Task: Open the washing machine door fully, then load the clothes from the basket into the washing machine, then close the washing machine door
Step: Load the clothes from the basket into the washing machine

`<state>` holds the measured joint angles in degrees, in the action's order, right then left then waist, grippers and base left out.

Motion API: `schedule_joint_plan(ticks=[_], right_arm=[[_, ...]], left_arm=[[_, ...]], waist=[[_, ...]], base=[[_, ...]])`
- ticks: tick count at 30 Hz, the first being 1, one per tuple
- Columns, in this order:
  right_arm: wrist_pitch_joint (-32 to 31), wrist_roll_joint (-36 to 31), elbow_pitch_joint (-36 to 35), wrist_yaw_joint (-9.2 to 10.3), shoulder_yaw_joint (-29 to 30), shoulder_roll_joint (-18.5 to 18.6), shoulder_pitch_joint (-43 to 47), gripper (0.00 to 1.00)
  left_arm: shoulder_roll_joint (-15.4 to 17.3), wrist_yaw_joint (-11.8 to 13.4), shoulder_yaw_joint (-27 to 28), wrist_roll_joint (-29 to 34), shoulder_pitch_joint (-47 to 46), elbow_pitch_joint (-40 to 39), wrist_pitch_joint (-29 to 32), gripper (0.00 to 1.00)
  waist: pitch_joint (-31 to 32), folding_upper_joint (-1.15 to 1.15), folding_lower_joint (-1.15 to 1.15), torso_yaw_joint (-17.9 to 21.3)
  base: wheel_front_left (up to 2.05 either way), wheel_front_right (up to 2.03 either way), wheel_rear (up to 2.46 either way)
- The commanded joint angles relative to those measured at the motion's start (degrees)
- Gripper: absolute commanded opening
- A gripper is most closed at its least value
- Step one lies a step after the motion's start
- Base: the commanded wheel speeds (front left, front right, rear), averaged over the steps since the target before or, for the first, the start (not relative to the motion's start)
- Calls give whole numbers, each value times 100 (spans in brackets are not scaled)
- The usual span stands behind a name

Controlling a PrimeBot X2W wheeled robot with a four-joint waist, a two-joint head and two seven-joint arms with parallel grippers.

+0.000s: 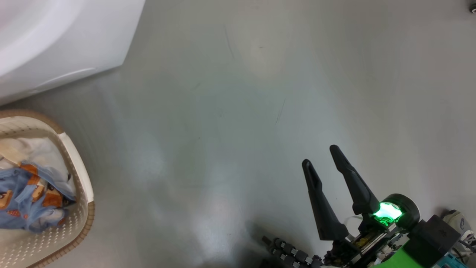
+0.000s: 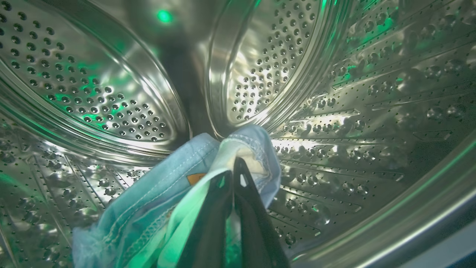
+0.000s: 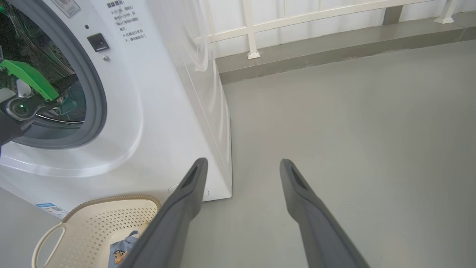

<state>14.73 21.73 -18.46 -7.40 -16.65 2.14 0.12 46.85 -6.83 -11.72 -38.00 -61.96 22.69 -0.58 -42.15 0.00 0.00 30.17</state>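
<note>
My left gripper (image 2: pixel 233 165) reaches deep into the washing machine's perforated steel drum (image 2: pixel 353 111). It is shut on a light blue garment (image 2: pixel 160 193) that bunches over its fingertips and hangs down to the left. Its green-cased arm (image 3: pixel 28 76) shows through the grey gasket (image 3: pixel 95 93) of the white washing machine (image 3: pixel 156 93). My right gripper (image 1: pixel 320 155) (image 3: pixel 243 161) hangs open over bare floor, holding nothing. The cream basket (image 1: pixel 80 163) (image 3: pixel 111 219) stands at the machine's foot, holding blue bear-print and white clothes (image 1: pixel 29 201). The washing machine door is out of view.
The washing machine's white corner (image 1: pixel 55 37) sits at the head view's upper left. Grey floor (image 1: pixel 238 111) spreads between the basket and my right arm. A raised ledge with a white railing (image 3: pixel 297 56) runs behind the machine.
</note>
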Motion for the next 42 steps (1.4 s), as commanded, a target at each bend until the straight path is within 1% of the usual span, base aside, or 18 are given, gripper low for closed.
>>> schedule_joint_plan(ticks=[1,3,4,5,6,7,11,14,23,28,37,42], right_arm=[[27,-47,-196,-9,-166,74,154,100],[27,-84,-233,-9,-203,74,178,100],[27,-94,-237,-9,-217,74,184,100],[27,-100,-230,-9,-228,74,185,100],[27,-104,-217,-9,-241,74,180,100],[27,-106,-206,-9,-258,74,170,100],[27,-118,-137,-9,-321,74,92,100],[27,-142,-82,-9,-329,74,16,100],[27,-184,155,-9,-129,74,-234,100],[27,-200,334,-9,-15,74,-353,100],[27,-237,544,-9,130,74,-459,100],[27,-252,684,-9,274,74,-493,100]], left_arm=[[333,-21,224,-54,-139,-88,-89,0],[380,-30,235,-116,-141,-17,-102,0],[407,-31,231,-114,-142,12,-115,9],[430,-22,211,-96,-135,63,-78,58],[442,-11,196,-77,-139,92,-67,100],[458,-1,179,-38,-140,103,-86,100],[448,61,98,-76,-102,208,187,100],[371,93,89,-170,17,212,247,100],[-25,74,74,-469,581,113,-74,100],[-223,49,-5,-535,892,132,-321,100],[-364,18,-143,-578,1312,34,-557,100],[-464,-4,-182,-696,1740,-60,-794,100]], waist=[[-88,0,0,-22],[-99,0,0,-35],[-94,0,0,-33],[-80,0,0,-30],[-67,0,0,-25],[-51,0,0,-20],[20,0,0,-27],[105,0,0,-92],[476,0,0,-499],[703,0,0,-693],[986,0,0,-909],[1202,0,0,-1074]], base=[[10,10,10],[4,4,4],[1,1,1],[0,0,0],[0,0,0],[0,0,0],[0,0,0],[0,0,0],[0,0,0],[0,0,0],[0,0,0],[0,0,0]])
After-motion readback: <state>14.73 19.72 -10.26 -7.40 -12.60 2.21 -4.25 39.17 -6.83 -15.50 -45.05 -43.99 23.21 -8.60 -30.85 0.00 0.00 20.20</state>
